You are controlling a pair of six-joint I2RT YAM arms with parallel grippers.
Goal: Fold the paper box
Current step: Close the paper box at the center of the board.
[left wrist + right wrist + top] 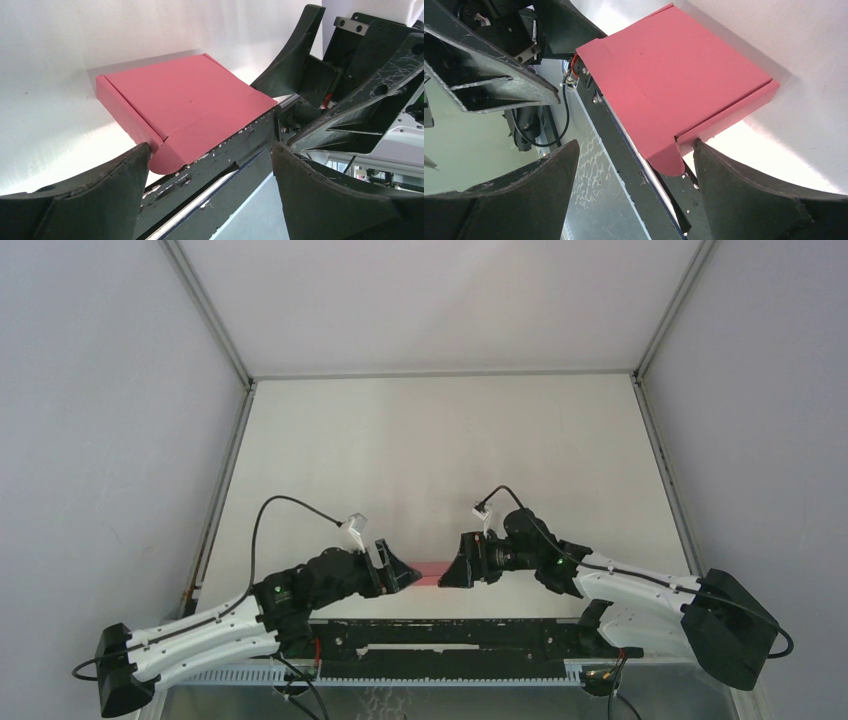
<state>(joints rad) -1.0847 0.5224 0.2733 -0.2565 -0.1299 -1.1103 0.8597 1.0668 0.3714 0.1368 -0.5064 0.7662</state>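
Paper box (431, 571) lies at the table's (440, 450) near edge, centre, its front flap short of the black rail (450, 636). Left gripper (410, 574) and right gripper (447, 577) flank it, jaws spread, grasping nothing.

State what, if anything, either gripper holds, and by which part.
Nothing is held: the left gripper and right gripper are open, and the pink paper box lies unclamped on the table.

Matte pink cardboard paper box (190, 100); smooth, faintly glossy white table (50, 125).
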